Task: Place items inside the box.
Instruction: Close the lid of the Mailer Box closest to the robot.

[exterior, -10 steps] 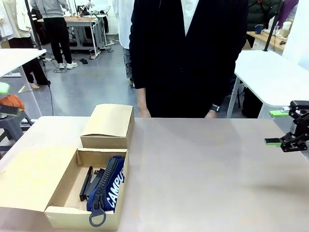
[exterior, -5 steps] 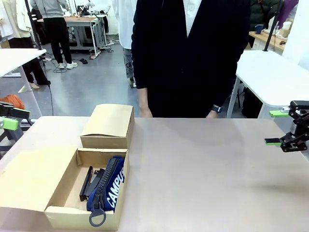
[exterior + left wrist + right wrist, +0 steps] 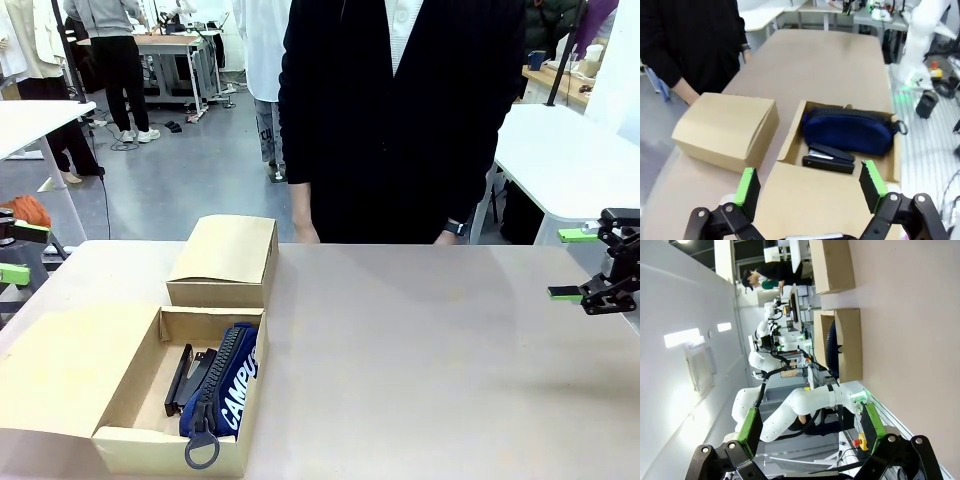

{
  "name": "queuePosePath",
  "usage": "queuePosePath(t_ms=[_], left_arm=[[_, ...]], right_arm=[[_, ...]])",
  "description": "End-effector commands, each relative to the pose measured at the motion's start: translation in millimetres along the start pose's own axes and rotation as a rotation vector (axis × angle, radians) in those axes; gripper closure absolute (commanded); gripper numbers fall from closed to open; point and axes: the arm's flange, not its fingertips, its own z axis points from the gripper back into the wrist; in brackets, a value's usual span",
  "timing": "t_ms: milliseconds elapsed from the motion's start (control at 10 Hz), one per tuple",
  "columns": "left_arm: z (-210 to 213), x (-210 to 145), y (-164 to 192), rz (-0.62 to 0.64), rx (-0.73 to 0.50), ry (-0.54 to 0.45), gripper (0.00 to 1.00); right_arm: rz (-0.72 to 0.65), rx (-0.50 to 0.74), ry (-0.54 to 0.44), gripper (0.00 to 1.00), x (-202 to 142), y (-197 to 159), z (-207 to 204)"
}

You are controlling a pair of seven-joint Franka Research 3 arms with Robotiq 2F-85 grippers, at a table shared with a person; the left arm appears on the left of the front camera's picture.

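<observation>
Cardboard dominated the left end of the tan counter [image 3: 420,350], where an open box [image 3: 140,405] sat at the near edge with its lid flap folded out flat to the left. Inside it lay a navy "CAMPUS" pencil pouch [image 3: 228,385], its oversized zipper pull hanging over the near wall, and just left of the pouch a black stapler [image 3: 185,378] rested on the box floor, touching or nearly touching it. A second, closed box [image 3: 225,260] stood directly behind the open one, toward the far side.

The left wrist view looked down on the same pair: the pouch [image 3: 847,131] lying along one wall of the open box [image 3: 790,145], the stapler [image 3: 829,158] beside it, and the closed box [image 3: 725,130] just alongside.

Both arms were held back at the edges of the scene. The left gripper [image 3: 14,252] showed at the far left edge of the front view, off the counter's corner, and from its own camera the left gripper [image 3: 810,186] had its green-padded fingers spread wide with nothing between them — held short of the lid flap. The right gripper [image 3: 578,263] hung at the far right, above the counter, its fingers likewise wide apart and empty; the right wrist view showed the same open fingers [image 3: 751,422].

A person in a dark jacket [image 3: 400,120] stood at the far side, both hands [image 3: 305,235] hanging at the counter's far edge.
</observation>
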Motion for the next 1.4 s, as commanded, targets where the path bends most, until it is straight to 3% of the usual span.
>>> queuePosePath(t_ms=[0,100,300,700,1000,1300], left_arm=[[1,11,-5,0.055,-0.008,-0.014,0.00],[0,0,0,0.000,0.000,0.000,0.00],[8,-27,10,-0.069,0.035,0.157,0.00],[33,-104,36,-0.060,0.089,0.435,0.00],[35,-157,47,-0.063,0.087,0.554,0.00],[20,-187,52,0.000,0.055,0.523,0.00]], right_arm=[[-0.021,0.015,-0.007,0.00,0,5,-2],[-0.021,0.015,-0.007,0.00,0,5,-2],[-0.021,0.015,-0.007,0.00,0,5,-2],[-0.021,0.015,-0.007,0.00,0,5,-2],[-0.021,0.015,-0.007,0.00,0,5,-2],[-0.021,0.015,-0.007,0.00,0,5,-2]])
